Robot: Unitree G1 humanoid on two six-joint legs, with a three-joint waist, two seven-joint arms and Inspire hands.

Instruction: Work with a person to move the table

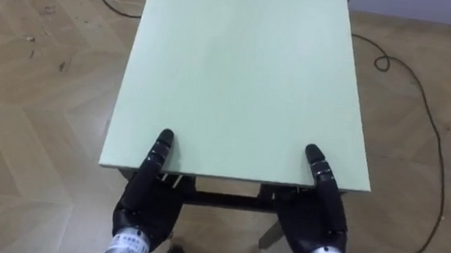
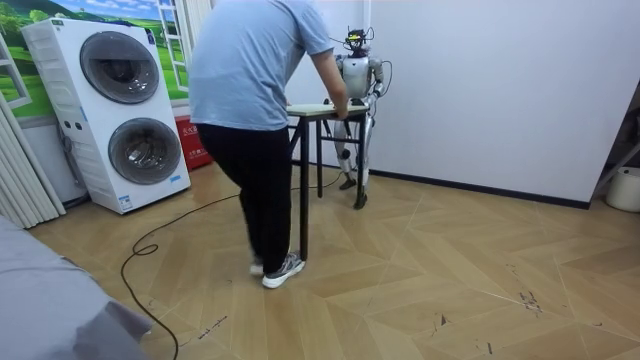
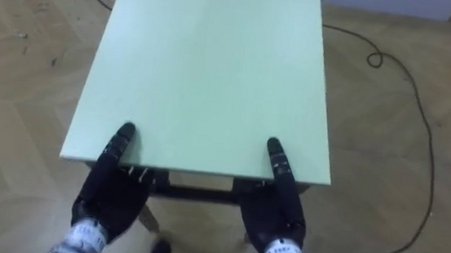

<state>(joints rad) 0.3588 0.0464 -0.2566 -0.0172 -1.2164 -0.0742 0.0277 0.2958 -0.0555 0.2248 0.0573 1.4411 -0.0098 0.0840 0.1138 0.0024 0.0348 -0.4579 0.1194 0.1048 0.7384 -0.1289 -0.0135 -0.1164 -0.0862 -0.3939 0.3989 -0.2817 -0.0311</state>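
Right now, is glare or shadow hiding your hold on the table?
Left eye view: table evenly lit, no glare; dark shadow under its near edge, where left hand and right hand reach in. Room view: even light, but the person covers the hands.

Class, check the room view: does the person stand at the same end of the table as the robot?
No, the person bends over the table at the end opposite the robot, facing it.

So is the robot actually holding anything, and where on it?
Yes, the table: its left hand and right hand grip the near edge, thumbs on top, the rest underneath. A person holds the far edge.
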